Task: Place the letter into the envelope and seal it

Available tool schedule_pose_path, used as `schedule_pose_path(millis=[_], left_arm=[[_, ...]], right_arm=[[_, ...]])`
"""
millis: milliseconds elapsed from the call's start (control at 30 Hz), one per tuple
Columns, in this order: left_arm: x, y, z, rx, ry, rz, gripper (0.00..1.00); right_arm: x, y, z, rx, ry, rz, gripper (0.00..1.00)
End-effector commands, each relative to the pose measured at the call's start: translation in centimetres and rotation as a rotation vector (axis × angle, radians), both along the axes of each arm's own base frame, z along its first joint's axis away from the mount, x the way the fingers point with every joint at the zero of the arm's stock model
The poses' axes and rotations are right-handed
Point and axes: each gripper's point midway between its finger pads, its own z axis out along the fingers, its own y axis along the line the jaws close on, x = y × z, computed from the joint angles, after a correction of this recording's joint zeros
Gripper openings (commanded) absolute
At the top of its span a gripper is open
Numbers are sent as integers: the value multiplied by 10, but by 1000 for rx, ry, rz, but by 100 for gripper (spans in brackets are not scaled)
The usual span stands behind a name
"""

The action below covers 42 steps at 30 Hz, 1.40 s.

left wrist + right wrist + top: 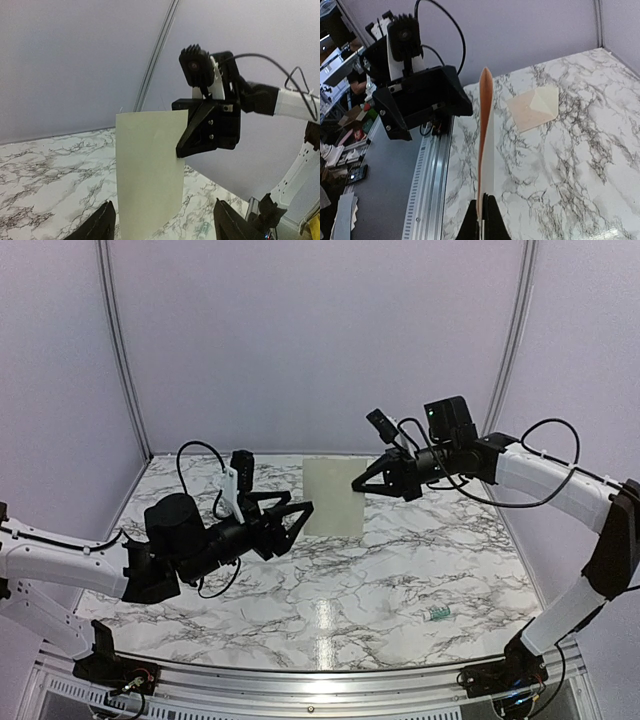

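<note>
1. Right claw [358, 483]: black jaws clamped together on the right edge of the letter [147, 170], holding it upright in the air above the middle of the table [400, 570].
2. Left claw [297, 520]: jaws spread apart, one on either side of the sheet's lower part, no grip on it.
3. Table top: glossy white marble pattern with grey veins, ribbed metal rail along the near edge.
4. Letter: thin, flat, rectangular, pale cream face, pinkish seen edge-on, slightly bowed.
5. Cream paper envelope [532, 107]: flat on the table between the letter and the left edge, pointed flap open.
6. Small white-and-green object [436, 614] towards the near right corner; lettering too small to read.
</note>
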Motion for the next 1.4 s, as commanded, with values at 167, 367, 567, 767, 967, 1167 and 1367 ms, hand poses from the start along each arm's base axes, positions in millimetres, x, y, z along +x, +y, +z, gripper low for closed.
schedule_pose_path(millis=[167,367,567,767,967,1167,1367], left_arm=[[9,-8,-39,174,79,-11,70],[5,-18,-48,191,101,-70,60],[-24,-38,-47,185,77,-275,30],[-31,-43,-41,161,82,-326,3],[-28,-35,-37,121,84,-290,0],[-31,-34,-30,40,105,-310,0],[-32,-40,-33,22,128,-335,0]], right_arm=[[-49,5,-19,-148,-32,168,0],[-59,7,-23,-159,-13,205,0],[-54,10,-22,-157,-9,184,0],[-51,12,-23,-157,-5,178,0],[-55,9,-29,-153,3,165,33],[-61,9,-35,-121,36,188,45],[-68,11,-25,-67,70,240,43]])
